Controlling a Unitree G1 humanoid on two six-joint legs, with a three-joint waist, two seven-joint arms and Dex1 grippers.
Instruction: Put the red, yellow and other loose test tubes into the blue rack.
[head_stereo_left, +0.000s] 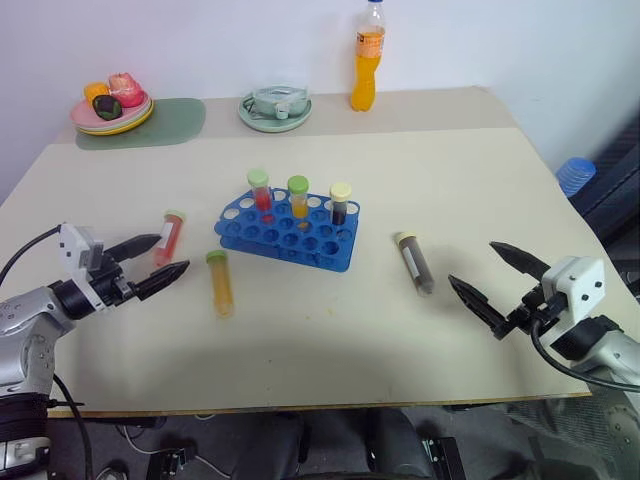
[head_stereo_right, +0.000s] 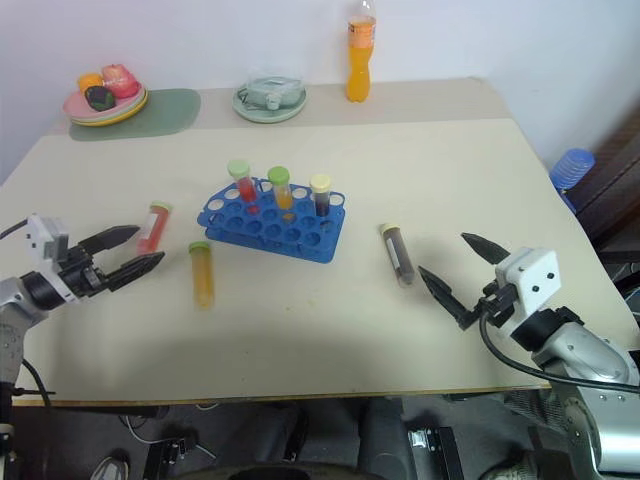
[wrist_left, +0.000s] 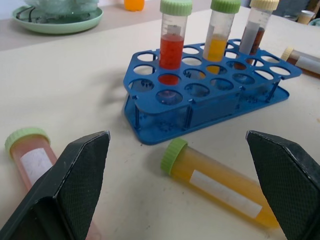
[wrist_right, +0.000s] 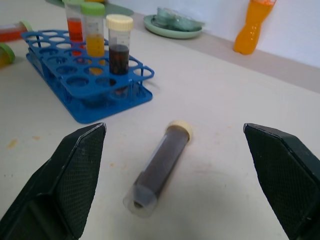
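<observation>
Spanning most of the scene, the desk (head_stereo_left: 420, 310) carries the blue rack (head_stereo_left: 287, 231) at its middle, with three capped tubes standing upright in the rack's back row: one red, one orange-yellow, one dark. Three loose test tubes lie flat around it. The red tube (head_stereo_left: 168, 236) and the yellow tube (head_stereo_left: 220, 283) rest to the rack's left, both with caps toward the far edge, long axes running roughly away from the robot. The left gripper (head_stereo_left: 160, 257) has its jaws spread wide and empty, tips just beside the red tube, so this arm looks best placed for those two. The dark tube (head_stereo_left: 415, 262) lies to the rack's right, cap also away, well apart from the rack; the right gripper (head_stereo_left: 498, 277), jaws likewise spread and empty, points at it from near by, and its wrist view shows the tube lying lengthwise between the fingers' line of approach.
</observation>
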